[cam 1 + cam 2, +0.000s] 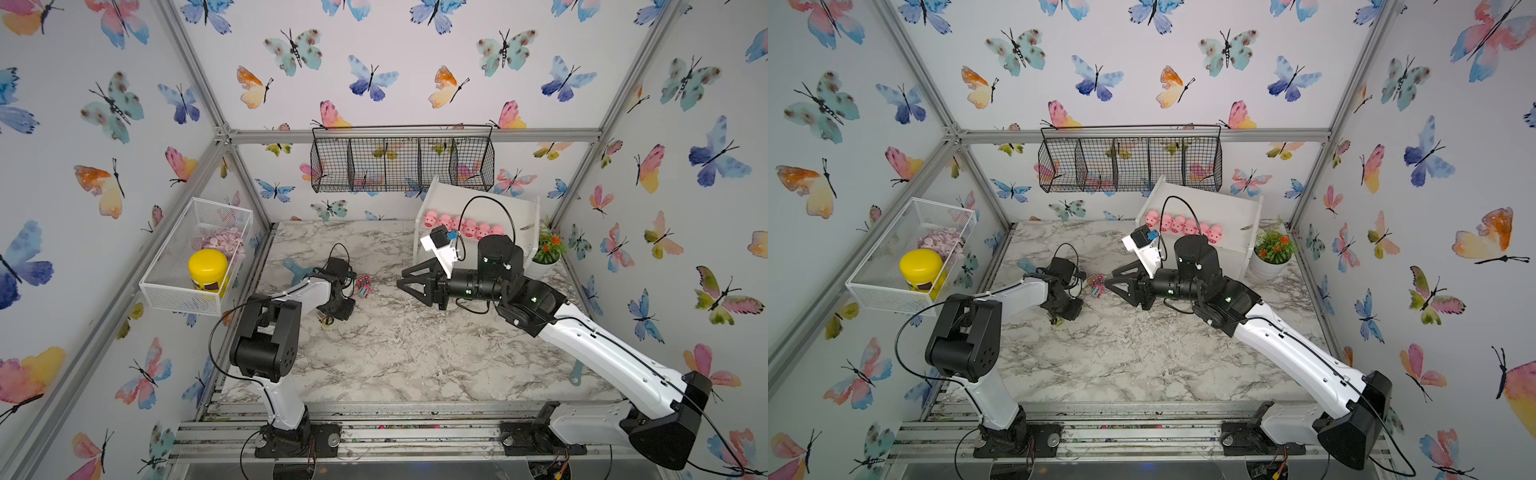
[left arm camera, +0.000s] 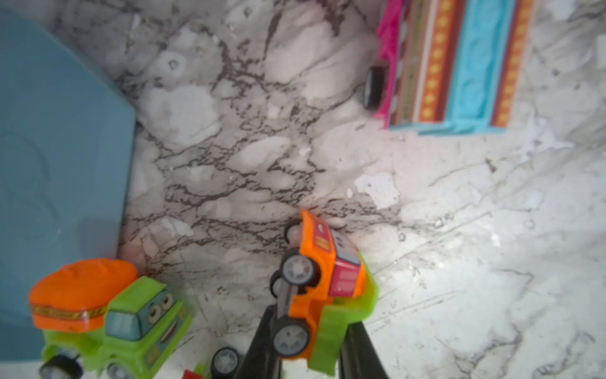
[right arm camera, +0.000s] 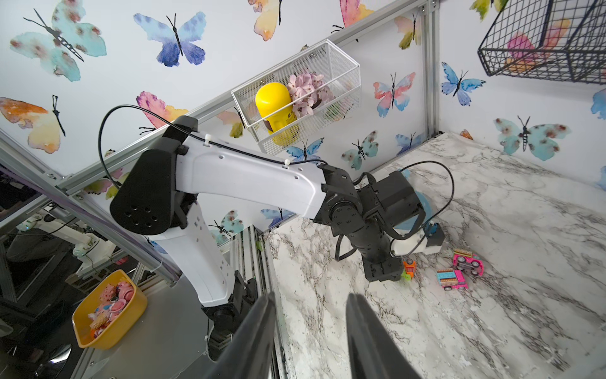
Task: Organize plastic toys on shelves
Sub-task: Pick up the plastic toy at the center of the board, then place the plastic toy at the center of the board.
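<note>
My left gripper [image 2: 310, 331] points down at the marble table and is shut on an orange and green toy truck [image 2: 323, 285], which is tipped onto its side. That truck also peeks out under the gripper in a top view [image 1: 326, 319]. A green truck with an orange drum [image 2: 108, 315] stands beside it. Two pink trucks [image 1: 363, 286] lie a little farther back. Several pink pigs [image 1: 461, 226] line the white shelf unit [image 1: 490, 199] at the back right. My right gripper [image 1: 401, 279] hovers open and empty near the table's middle, facing the left arm.
A blue pan-shaped dish [image 2: 49, 164] lies close behind the left gripper. A white mesh basket [image 1: 195, 257] on the left wall holds a yellow jar [image 1: 208, 268] and pale pink discs. A black wire basket [image 1: 401, 160] hangs over the shelf. A potted plant [image 1: 548, 249] stands beside it.
</note>
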Robot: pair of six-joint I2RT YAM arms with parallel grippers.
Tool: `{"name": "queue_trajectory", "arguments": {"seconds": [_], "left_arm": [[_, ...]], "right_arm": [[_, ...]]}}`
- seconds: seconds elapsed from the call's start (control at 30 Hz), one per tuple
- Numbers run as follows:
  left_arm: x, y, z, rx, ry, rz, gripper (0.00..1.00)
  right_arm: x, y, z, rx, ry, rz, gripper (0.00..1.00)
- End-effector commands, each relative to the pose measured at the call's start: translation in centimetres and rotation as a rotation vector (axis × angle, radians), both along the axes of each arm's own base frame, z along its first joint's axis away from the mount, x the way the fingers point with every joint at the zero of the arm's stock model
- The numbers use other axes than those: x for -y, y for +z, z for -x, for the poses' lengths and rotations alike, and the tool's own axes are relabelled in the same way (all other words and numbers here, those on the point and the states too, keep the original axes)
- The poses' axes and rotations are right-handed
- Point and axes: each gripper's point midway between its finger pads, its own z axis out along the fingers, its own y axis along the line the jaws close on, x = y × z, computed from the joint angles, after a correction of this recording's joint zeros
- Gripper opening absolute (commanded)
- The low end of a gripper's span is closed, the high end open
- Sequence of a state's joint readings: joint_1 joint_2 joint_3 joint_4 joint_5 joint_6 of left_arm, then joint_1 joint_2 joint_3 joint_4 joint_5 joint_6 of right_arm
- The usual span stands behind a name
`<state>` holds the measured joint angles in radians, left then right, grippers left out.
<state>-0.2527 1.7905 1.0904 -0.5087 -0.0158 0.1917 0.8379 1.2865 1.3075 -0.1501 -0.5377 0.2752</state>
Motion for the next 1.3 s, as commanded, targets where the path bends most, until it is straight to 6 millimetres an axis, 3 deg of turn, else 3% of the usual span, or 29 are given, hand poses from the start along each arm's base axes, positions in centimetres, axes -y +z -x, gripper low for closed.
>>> {"name": "queue_trajectory", "arguments": {"seconds": [0.0,0.1,0.2,0.33,0.47,0.57,0.63,0.77,0.9,1.1,1.27], "left_arm": [[1.4,1.6,0.5,0.009,-0.010,0.083,0.17],[3.0,4.6,0.9,0.060,-0.026,0.198,0.17],[5.8,9.1,1.9,0.140,-0.073,0.402,0.17],[10.2,17.9,4.2,0.328,-0.201,0.762,0.16],[12.7,26.6,6.8,0.577,-0.301,0.978,0.17],[14.5,31.5,8.8,0.712,-0.345,1.086,0.17],[15.8,33.6,9.8,0.770,-0.359,1.112,0.17],[18.1,35.5,10.7,0.796,-0.348,1.143,0.18],[19.9,35.5,11.0,0.761,-0.326,1.170,0.18],[20.4,35.4,11.3,0.743,-0.302,1.178,0.18],[20.2,35.0,11.4,0.741,-0.290,1.161,0.18]], "right_arm": [[0.2,0.0,0.1,-0.002,-0.018,-0.011,0.41],[0.8,-0.3,-0.2,-0.005,-0.052,-0.012,0.41],[1.9,-0.2,-0.7,-0.001,-0.134,-0.036,0.42],[3.9,0.7,-1.2,-0.013,-0.246,-0.133,0.44],[5.0,1.6,-0.9,-0.071,-0.277,-0.242,0.55],[4.5,1.9,-0.6,-0.134,-0.245,-0.288,0.60],[4.1,2.0,-0.6,-0.171,-0.232,-0.296,0.61],[3.7,1.9,-1.1,-0.218,-0.247,-0.290,0.62],[3.6,2.1,-1.5,-0.201,-0.268,-0.281,0.62],[4.4,2.3,-2.6,-0.157,-0.355,-0.258,0.56],[3.6,1.4,-3.0,-0.156,-0.358,-0.199,0.48]]}}
